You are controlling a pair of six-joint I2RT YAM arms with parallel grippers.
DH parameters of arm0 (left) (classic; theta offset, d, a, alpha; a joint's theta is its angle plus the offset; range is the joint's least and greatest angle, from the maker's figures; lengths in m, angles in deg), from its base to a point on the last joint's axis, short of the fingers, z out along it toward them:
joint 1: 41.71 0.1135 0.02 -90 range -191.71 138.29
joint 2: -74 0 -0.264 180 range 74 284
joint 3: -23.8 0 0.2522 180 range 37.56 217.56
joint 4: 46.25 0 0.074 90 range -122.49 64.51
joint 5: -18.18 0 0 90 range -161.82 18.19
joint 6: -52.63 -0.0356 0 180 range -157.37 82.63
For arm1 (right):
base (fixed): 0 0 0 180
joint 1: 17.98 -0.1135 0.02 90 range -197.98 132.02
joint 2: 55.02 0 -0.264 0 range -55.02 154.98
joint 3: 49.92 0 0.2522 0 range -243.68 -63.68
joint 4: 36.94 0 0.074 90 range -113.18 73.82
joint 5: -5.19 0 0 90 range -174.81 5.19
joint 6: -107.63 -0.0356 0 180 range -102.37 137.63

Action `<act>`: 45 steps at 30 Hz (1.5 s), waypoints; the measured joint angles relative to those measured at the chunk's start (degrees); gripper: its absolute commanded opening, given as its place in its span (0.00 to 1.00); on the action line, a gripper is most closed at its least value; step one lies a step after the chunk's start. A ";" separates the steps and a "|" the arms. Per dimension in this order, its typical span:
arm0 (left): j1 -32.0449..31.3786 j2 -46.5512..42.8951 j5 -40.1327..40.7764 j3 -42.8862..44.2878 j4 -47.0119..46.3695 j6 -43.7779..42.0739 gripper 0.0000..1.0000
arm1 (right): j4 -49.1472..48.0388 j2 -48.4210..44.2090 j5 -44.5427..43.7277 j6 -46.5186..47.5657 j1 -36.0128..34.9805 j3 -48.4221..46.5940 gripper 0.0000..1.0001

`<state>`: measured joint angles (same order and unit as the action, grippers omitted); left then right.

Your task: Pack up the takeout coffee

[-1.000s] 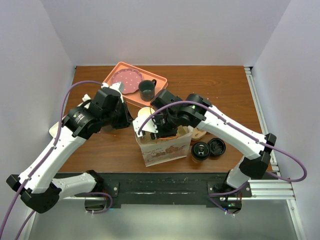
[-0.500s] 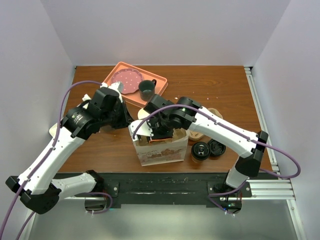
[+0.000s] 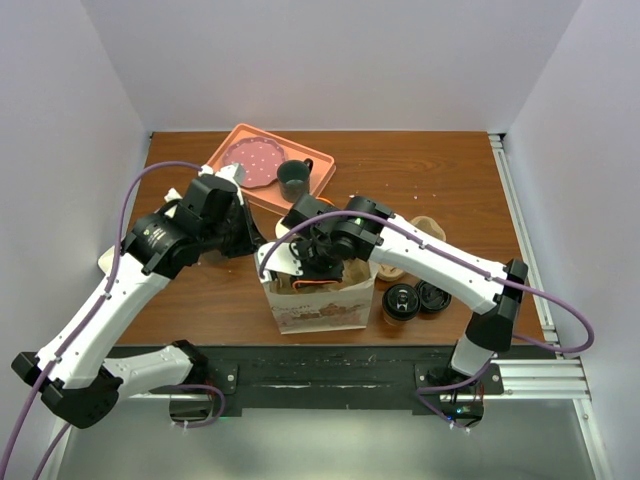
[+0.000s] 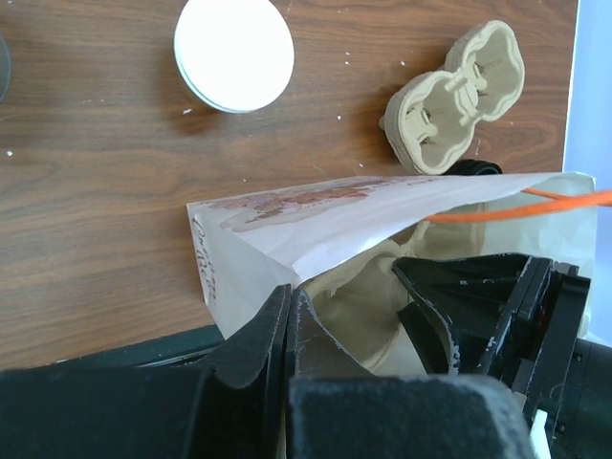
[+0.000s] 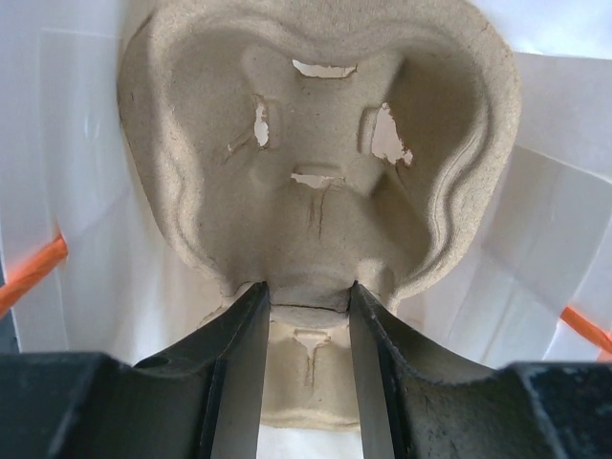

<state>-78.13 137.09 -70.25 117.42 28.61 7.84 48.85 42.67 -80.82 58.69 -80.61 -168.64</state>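
White walls box in a brown wooden counter (image 3: 450, 180), and a paper bag (image 3: 322, 305) stands at its near edge; everything here is placed from that bag. At the bag's rim the left gripper (image 4: 289, 320) is pinched tight on the paper, holding the mouth apart; down inside the bag the right gripper (image 5: 306, 292) has its fingers closed on the middle rib of a pulp cup carrier (image 5: 316, 163). The takeout coffee (image 3: 400, 302) stands outside, just right of the bag, with a loose black lid (image 3: 435, 293) farther right and a second carrier (image 4: 459, 91) behind the bag's right end; the cup is not packed yet.

Risks, as I judge them: the carrier could settle tilted against the bag's wall (it fills most of the width), so a cup seated later might lean or spill; an orange handle (image 5: 33, 271) at the mouth might snag the carrier or the wrist; thin paper could slip or tear from the left pinch, letting the mouth fold shut; a sideways drag on the bag could knock over the coffee beside it.
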 measured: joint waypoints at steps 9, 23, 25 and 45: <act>0.15 0.11 1.31 -0.04 0.61 -0.02 0.00 | 1.01 0.81 -0.98 -3.45 -0.55 -0.79 0.36; 0.81 0.83 3.34 -0.02 0.55 -0.33 0.00 | 3.15 2.16 -3.37 -10.01 -1.51 -2.71 0.38; 0.85 0.94 3.28 -0.02 0.26 -0.44 0.00 | 3.19 2.16 -3.48 -10.29 -1.51 -2.71 0.51; 1.18 1.86 2.58 1.90 -0.20 -2.62 0.38 | 0.63 0.46 -4.35 -13.03 -1.73 -1.11 0.62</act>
<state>-76.95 138.95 -67.67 119.32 28.42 5.22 49.48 43.13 -85.17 45.67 -82.34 -169.76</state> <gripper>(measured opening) 0.296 0.631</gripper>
